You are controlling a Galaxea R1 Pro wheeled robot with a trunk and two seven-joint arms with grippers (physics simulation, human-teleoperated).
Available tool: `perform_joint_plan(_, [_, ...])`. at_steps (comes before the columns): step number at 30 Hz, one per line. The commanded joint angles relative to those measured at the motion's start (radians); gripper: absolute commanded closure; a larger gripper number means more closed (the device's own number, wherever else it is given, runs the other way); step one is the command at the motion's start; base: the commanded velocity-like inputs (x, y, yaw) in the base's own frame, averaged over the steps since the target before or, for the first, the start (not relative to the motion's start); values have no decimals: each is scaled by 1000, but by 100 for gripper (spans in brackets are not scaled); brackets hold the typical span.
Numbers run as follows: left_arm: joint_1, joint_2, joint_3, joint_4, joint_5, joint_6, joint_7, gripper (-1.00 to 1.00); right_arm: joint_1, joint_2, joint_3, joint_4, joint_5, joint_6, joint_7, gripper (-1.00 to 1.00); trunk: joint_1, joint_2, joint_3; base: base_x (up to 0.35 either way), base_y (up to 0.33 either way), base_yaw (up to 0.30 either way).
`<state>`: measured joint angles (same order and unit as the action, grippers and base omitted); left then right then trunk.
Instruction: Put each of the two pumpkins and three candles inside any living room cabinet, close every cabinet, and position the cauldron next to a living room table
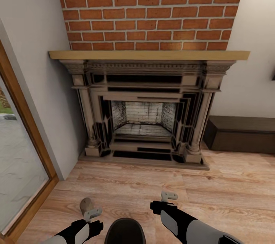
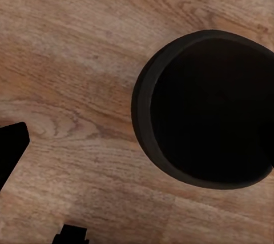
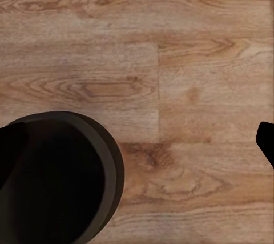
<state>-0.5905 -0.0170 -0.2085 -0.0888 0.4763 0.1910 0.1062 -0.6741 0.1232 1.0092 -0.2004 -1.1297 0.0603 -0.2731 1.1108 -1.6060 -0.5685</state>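
Task progress, judged from the present views: no step can be confirmed as complete. No pumpkins and no grey table are in sight, and the cauldron stands on open floor, so its placement beside the table remains to be done.

The long, low dark-brown wooden cabinet stands against the wall to the right of the stone fireplace. The visible part shows a flat front with no drawer pulled out.

The round-bellied matte black cauldron rests upright on the light wooden plank floor, directly in front of the robot, between the two arms. Its wide mouth faces upward; the interior is uniformly dark, and no contents can be made out.

One short beige-tan cylindrical candle stands on the floor just beside the left pincer, apart from the cauldron.

The left pincer holds nothing; whether its fingers are spread cannot be determined. The right pincer is likewise empty, finger spacing undetermined.
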Motion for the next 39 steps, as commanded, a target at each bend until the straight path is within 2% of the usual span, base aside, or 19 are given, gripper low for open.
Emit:
perform_joint_plan(1, [0,0,-9,-2,10,5,6,-100,-1,0,7,-2,-2,5,-7,-100,4,-8,-4,0,0,0])
perform_joint_plan(13, [0,0,-9,-2,10,5,6,-100,-1,0,7,-2,-2,4,-4,-100,50,-92,-42,0,0,0])
perform_joint_plan(15, [0,0,-8,-2,10,5,5,-100,-1,0,8,-4,-2,7,32,-100,58,-106,-48,0,0,0])
perform_joint_plan(18, [0,0,-8,-2,10,5,5,-100,-1,-1,18,-2,-4,15,148,-100,69,-127,-57,0,0,0])
perform_joint_plan(21, [0,0,-8,-2,10,5,4,-100,-1,-2,48,4,-6,18,192,-100,81,-148,-67,0,0,0])
perform_joint_plan(26, [0,0,-8,-2,10,5,4,-100,-1,-1,60,5,-7,18,205,-100,100,-183,-83,0,0,0])
perform_joint_plan(39, [0,0,-8,-2,10,5,4,-100,-1,0,61,6,-7,18,207,-100,150,-274,-123,0,0,0])
